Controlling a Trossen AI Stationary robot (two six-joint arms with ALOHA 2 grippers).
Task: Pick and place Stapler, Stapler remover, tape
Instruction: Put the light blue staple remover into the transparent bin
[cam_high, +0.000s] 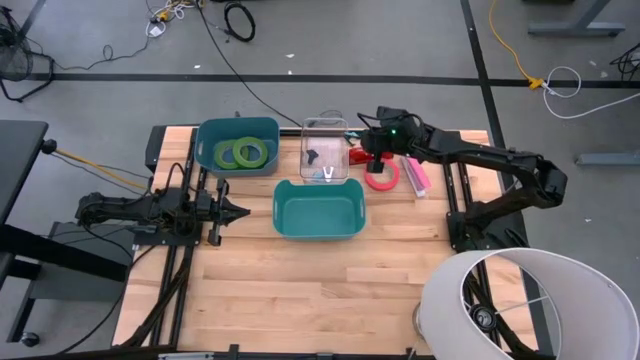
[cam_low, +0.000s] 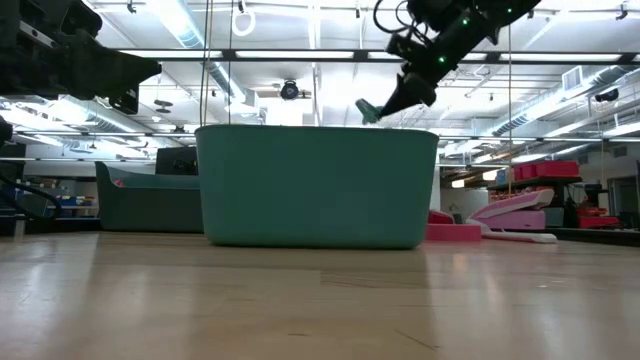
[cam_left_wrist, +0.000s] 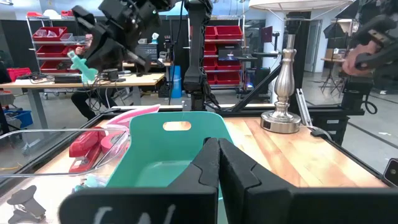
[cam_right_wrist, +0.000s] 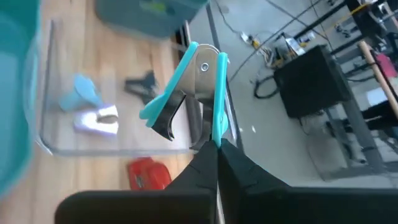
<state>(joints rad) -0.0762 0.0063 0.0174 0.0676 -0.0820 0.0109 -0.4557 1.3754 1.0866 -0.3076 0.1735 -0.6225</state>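
staple remover (cam_right_wrist: 189, 93) — in right hand (cam_right_wrist: 214, 146)

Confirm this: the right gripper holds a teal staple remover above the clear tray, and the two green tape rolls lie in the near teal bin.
One detail is wrong. The right gripper does hold the teal staple remover above the clear tray, but the high view shows the two green tape rolls in the far blue-green bin; the near teal bin holds none.
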